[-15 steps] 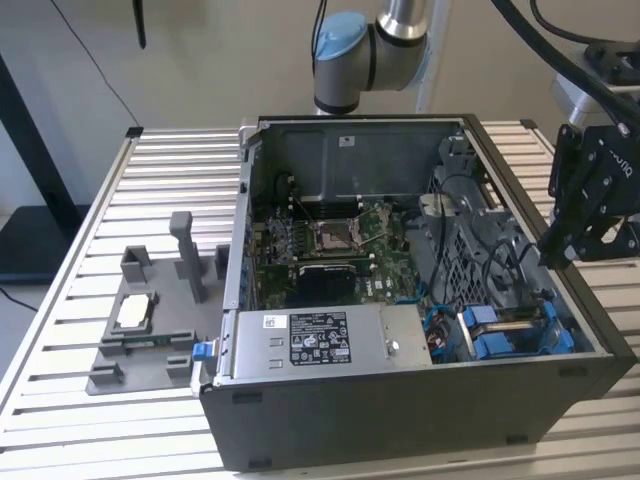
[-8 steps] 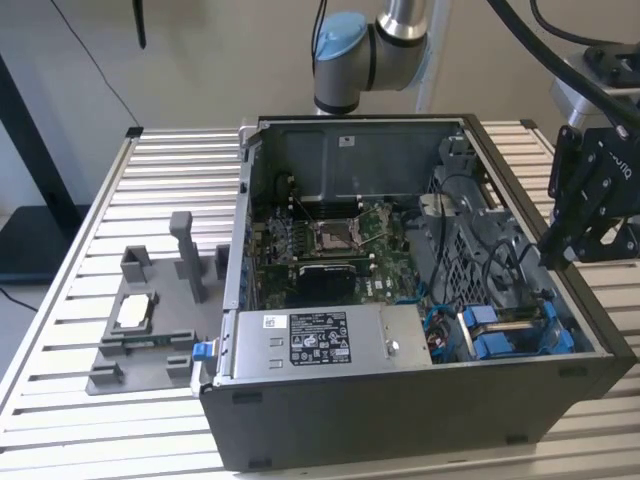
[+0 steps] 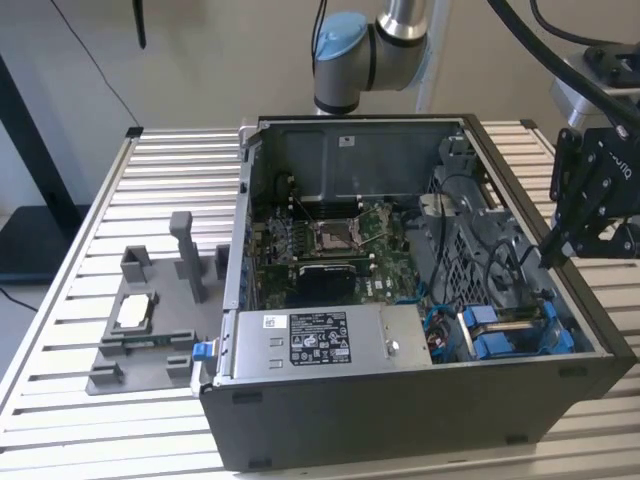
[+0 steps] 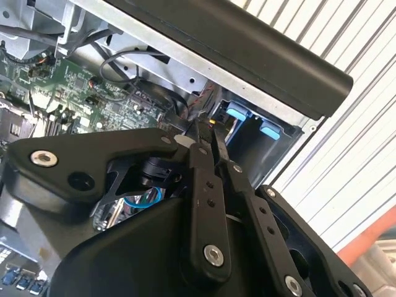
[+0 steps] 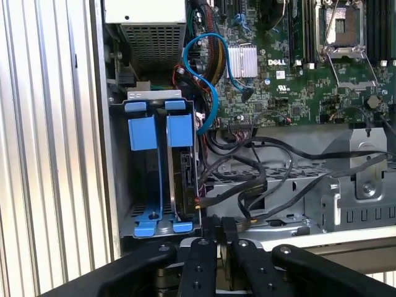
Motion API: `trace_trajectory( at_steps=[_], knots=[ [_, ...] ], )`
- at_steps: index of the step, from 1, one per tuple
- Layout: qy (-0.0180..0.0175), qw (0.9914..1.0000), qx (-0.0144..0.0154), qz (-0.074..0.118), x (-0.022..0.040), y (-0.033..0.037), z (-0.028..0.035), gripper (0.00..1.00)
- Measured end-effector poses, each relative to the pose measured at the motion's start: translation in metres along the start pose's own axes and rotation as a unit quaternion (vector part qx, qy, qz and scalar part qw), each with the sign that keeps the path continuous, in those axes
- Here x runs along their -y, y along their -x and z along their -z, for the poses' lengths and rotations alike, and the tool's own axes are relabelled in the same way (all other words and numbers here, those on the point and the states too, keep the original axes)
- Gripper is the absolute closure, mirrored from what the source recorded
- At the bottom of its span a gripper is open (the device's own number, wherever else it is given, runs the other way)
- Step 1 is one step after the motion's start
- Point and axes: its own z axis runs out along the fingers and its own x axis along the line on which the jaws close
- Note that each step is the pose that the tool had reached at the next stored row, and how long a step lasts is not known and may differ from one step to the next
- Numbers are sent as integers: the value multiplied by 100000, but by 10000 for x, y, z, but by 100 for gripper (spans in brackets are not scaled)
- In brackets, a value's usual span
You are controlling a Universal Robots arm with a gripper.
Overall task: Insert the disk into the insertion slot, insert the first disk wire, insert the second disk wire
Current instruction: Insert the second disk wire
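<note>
The disk point(image 5: 187, 179) stands edge-on inside the insertion slot point(image 5: 121, 185), between two blue tabs point(image 5: 143, 132). In the exterior view the insertion slot point(image 3: 512, 338) sits in the open computer case's near corner, toward the exterior view's right. My gripper point(image 5: 219, 221) hovers just beyond the end of the slot, over the case wall, its black fingers point(image 4: 199, 162) drawn together. A black disk wire point(image 5: 247, 207) loops down right beside the tips; I cannot tell whether it is pinched. In the exterior view the gripper point(image 3: 548, 256) hangs above the case's rim.
The motherboard point(image 3: 335, 240) fills the case floor, and a silver labelled power-supply box point(image 3: 320, 340) lies along the near wall. Black cables point(image 5: 297, 164) and a blue cable point(image 5: 207, 93) run beside the bay. A grey fixture point(image 3: 150, 320) stands on the slatted table point(image 3: 60, 300).
</note>
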Motion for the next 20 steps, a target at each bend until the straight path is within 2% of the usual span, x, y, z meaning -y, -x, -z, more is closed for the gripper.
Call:
trace_trajectory(
  at_steps=[11, 16, 20],
  knots=[
    [22, 100000, 15, -34, -3, 5, -5, 84],
    [19, 100000, 4, -42, -39, 75, -13, 84],
    [16, 100000, -6, -46, -92, 149, -22, 84]
  ],
)
